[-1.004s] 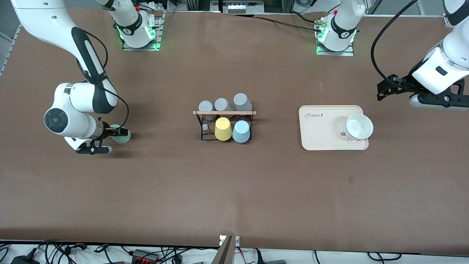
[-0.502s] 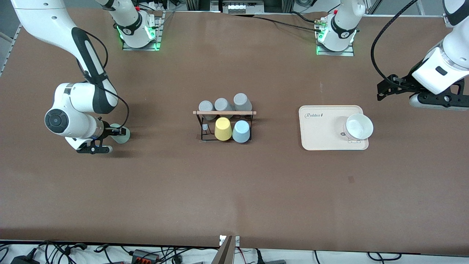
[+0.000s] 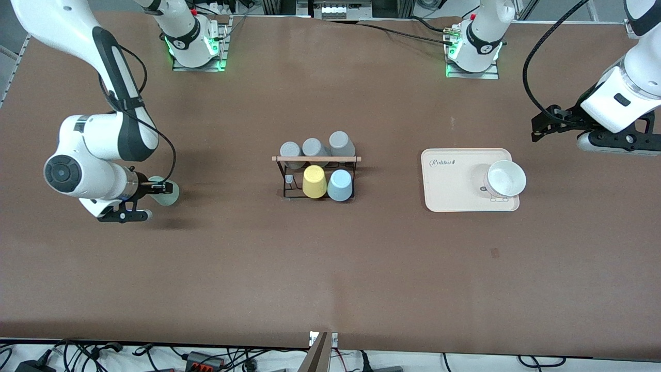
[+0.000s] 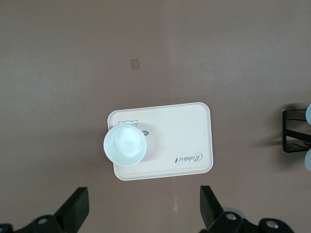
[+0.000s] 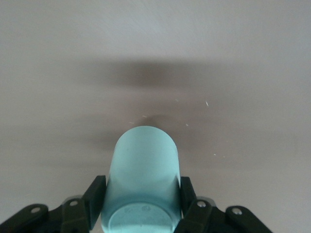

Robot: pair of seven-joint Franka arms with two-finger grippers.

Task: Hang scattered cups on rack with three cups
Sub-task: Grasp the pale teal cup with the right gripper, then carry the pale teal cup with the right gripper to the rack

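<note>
My right gripper [image 3: 161,187] is shut on the pale mint green cup [image 3: 169,194], low over the table at the right arm's end. The right wrist view shows the cup [image 5: 143,160] upside down between the black fingers [image 5: 95,194], base toward the camera. The black wire rack [image 3: 316,158] with a wooden rod stands mid-table. The light blue cup [image 3: 340,185] sits upside down on the rack's nearer row. My left gripper [image 3: 537,130] hangs open and waits over the left arm's end of the table, nothing between its fingers [image 4: 77,211].
A yellow cup [image 3: 314,182] sits beside the blue one on the rack, and three grey cups [image 3: 315,147] fill its farther row. A cream tray [image 3: 449,186] holding a white bowl [image 3: 506,178] lies between the rack and the left gripper.
My right gripper has shut on the mint green cup and shifted with it a little toward the right arm's end of the table. The left arm has not moved.
</note>
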